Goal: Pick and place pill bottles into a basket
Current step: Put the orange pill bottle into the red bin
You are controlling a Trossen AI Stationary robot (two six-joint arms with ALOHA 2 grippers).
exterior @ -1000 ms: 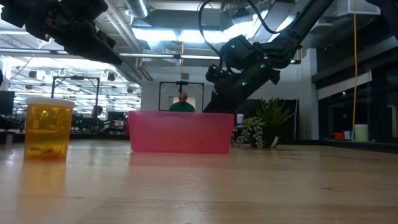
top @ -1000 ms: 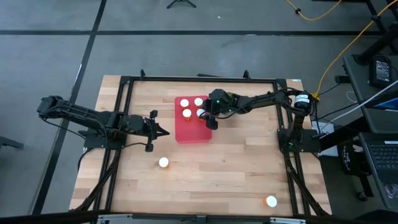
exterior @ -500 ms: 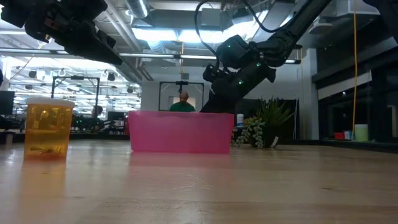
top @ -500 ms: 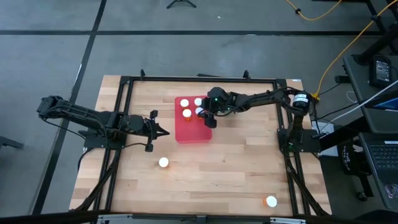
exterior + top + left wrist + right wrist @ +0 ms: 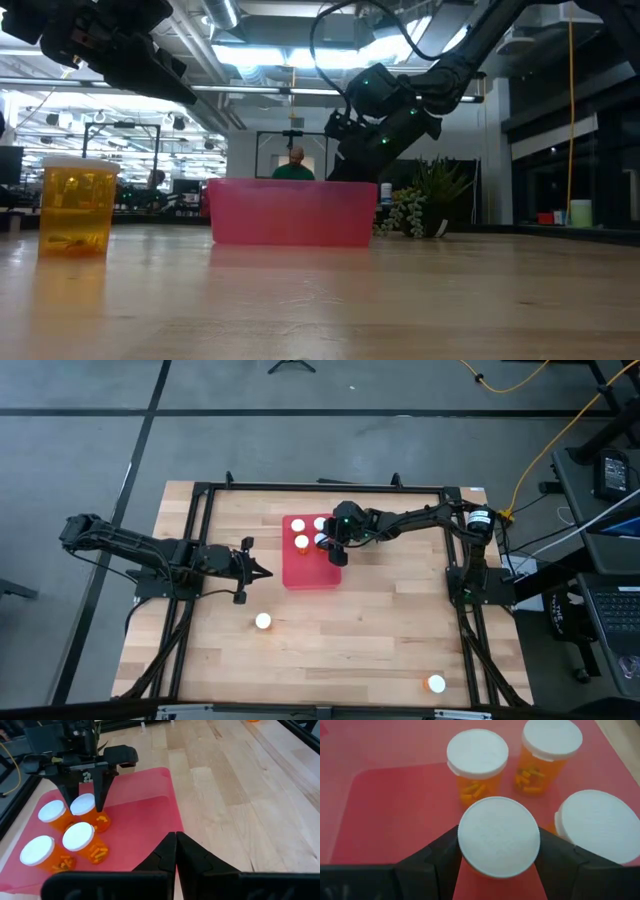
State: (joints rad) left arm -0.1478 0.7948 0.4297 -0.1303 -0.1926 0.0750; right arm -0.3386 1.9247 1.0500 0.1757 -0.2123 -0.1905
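1. The basket (image 5: 309, 565) is a flat red-pink plastic tray with rounded corners and low walls, lying mid-table on pale wooden planks (image 5: 350, 630).
2. The pill bottles are small orange translucent cylinders with round, faintly textured white caps; loose pills show through their walls.
3. Six bottles in all: four stand upright in the basket's far half (image 5: 77, 837), one stands on the table near the basket's left corner (image 5: 263, 621), and one sits at the table's near right corner (image 5: 436, 683).
4. The right gripper (image 5: 498, 851) reaches into the basket, its dark fingers parted around one bottle (image 5: 498, 836), not yet closed on it, close beside the other three.
5. The left gripper (image 5: 262, 572) hovers left of the basket, its jaws clenched together on nothing.
6. Since a second ago the right gripper has barely moved over the basket; the left arm has stayed put.
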